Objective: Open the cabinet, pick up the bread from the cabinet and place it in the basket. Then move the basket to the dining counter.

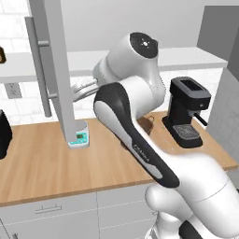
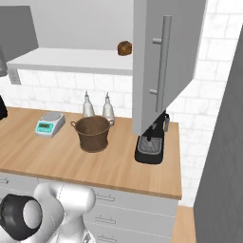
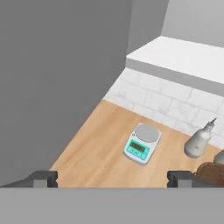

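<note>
Both doors of the cabinet stand swung out: the left door (image 1: 58, 70) is edge-on above the scale and the right door (image 2: 163, 61) hangs over the coffee machine. On the pale shelf (image 2: 71, 60) inside lies the small brown bread (image 2: 125, 47). The dark brown basket (image 2: 93, 133) rests on the wood worktop below it, partly behind my arm in the left base view (image 1: 147, 122). My gripper (image 3: 112, 179) is open and holds nothing. It hovers beside the left door, high over the worktop, and the basket's rim (image 3: 213, 173) is at its right. The dining counter is out of view.
A white-and-teal scale (image 3: 141, 144) sits left of the basket. Two pale bottles (image 2: 88, 107) stand against the tiles behind it. A black coffee machine (image 1: 186, 112) occupies the worktop's right end. Grey drawers (image 1: 51, 210) run below, and a grey wall (image 2: 223, 166) closes the right side.
</note>
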